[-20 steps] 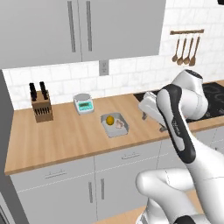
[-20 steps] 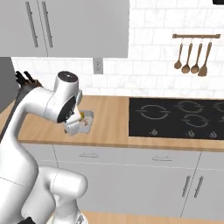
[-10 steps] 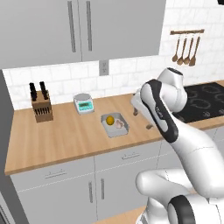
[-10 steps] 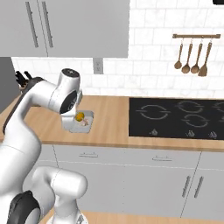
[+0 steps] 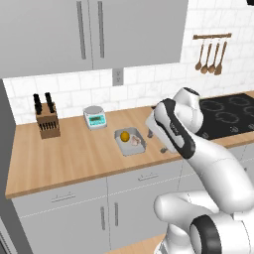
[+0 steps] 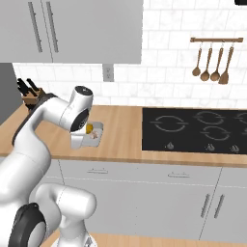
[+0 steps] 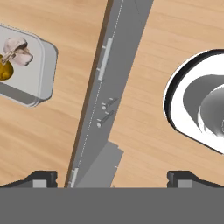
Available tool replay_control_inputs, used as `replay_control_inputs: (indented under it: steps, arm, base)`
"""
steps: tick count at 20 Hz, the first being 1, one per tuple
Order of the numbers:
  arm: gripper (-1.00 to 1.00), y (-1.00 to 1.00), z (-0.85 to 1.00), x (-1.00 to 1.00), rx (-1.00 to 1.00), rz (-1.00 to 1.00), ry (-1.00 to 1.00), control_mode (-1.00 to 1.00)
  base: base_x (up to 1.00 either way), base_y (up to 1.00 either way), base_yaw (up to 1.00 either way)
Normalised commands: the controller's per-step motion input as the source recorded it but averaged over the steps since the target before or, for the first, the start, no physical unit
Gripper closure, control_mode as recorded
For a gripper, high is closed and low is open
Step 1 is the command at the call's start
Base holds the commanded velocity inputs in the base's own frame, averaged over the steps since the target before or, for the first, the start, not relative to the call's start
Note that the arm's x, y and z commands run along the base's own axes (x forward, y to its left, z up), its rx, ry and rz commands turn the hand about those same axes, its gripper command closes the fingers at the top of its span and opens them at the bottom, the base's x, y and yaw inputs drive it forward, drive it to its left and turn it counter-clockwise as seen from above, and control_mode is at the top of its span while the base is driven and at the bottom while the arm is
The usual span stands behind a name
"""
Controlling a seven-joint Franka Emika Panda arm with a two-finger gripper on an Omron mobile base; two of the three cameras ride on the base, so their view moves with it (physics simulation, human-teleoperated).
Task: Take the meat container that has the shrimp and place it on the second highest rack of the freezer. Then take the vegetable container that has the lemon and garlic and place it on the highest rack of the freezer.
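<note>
Overhead, garlic [image 7: 16, 51] in tray [image 7: 41, 70], jaws apart

— Where's the arm right now?
— Folded tight, elbow high, wrist turned downward over the counter edge.
— And the gripper [image 7: 112, 177]?
— Jaws spread wide, 2 fingertips [image 7: 41, 178] far apart, nothing between them.

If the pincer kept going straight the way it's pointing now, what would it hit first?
Probably the front edge of the wooden counter: the open pincer looks straight down over it, with the tray off to one side. Depth is unclear; it might slip past to the floor.
</note>
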Motion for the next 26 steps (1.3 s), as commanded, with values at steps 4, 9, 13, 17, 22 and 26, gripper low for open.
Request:
replay_control_inputs:
  steps: [4, 9, 13, 17, 22, 26]
  arm:
    - [-1.0, 0.05, -0.33, 0.34, 0.0, 0.0, 0.05, -1.0]
    - [-1.0, 0.07, -0.29, 0.38, 0.0, -0.01, 0.06, -1.0]
    - [-1.0, 0.04, -0.27, 0.36, 0.0, -0.01, 0.05, -1.0]
    - [-1.0, 0.05, -0.18, 0.36, 0.0, 0.0, 0.04, -1.0]
    - [-1.0, 0.09, -0.18, 0.39, 0.0, -0.01, 0.05, -1.0]
    - [-1.0, 0.12, -0.27, 0.4, -0.01, -0.04, 0.06, -1.0]
  base:
    - [0.0, 0.0, 0.0]
    - [0.0, 0.0, 0.0]
    - [0.0, 0.0, 0.0]
    - [0.0, 0.0, 0.0]
    - [0.0, 0.0, 0.0]
    - [0.0, 0.0, 0.0]
